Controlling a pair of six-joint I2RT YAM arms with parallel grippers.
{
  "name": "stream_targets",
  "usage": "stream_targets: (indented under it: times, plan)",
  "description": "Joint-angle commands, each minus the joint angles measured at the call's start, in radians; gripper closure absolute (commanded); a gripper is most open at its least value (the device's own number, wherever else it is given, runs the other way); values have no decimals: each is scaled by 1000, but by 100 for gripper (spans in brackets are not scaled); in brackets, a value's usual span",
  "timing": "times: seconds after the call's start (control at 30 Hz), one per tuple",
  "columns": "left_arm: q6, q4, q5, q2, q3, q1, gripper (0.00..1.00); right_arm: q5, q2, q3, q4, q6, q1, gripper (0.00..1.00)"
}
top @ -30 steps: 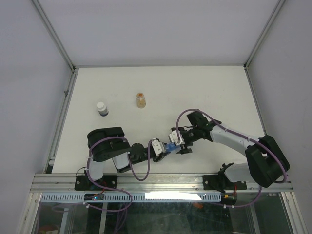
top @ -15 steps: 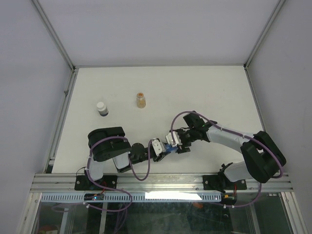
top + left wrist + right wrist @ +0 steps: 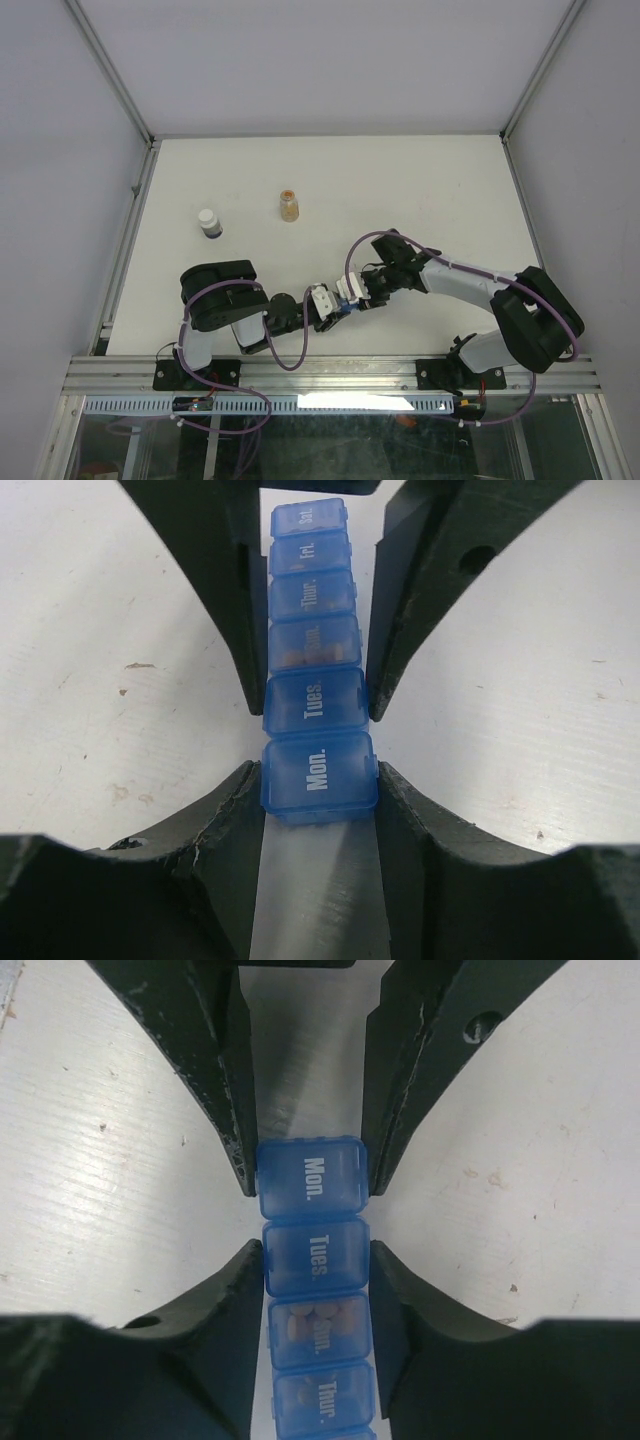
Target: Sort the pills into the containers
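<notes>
The left gripper (image 3: 318, 776) is clamped on the "Mon." end of the blue pill organiser (image 3: 310, 645). The right gripper (image 3: 316, 1252) pinches the "Tues." cell right next to it, so the two sets of fingertips almost meet. Deeper between the right fingers, toward its wrist, the next cell holds tan pills (image 3: 300, 1324) (its label half hidden). The white table (image 3: 420, 180) is scuffed and speckled beside both grippers. Well ahead of the left gripper stand an amber bottle (image 3: 289, 206) and a white-capped dark bottle (image 3: 209, 223). White walls (image 3: 300, 60) enclose the table.
</notes>
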Motion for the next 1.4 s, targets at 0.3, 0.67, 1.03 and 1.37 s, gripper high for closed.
stream_targets:
  times: [0.3, 0.67, 1.03, 1.37]
  plan:
    - [10, 210, 58, 40, -40, -13, 80, -109, 14, 81, -96, 51, -18, 76]
    - [5, 210, 94, 35, -41, -13, 81, -113, 14, 99, -76, 140, -62, 49]
    - [1, 189, 102, 31, -35, -13, 81, -89, -61, 85, 20, 265, -111, 43]
    - [1, 158, 104, 22, -22, -13, 81, -12, -59, 78, 143, 451, -128, 55]
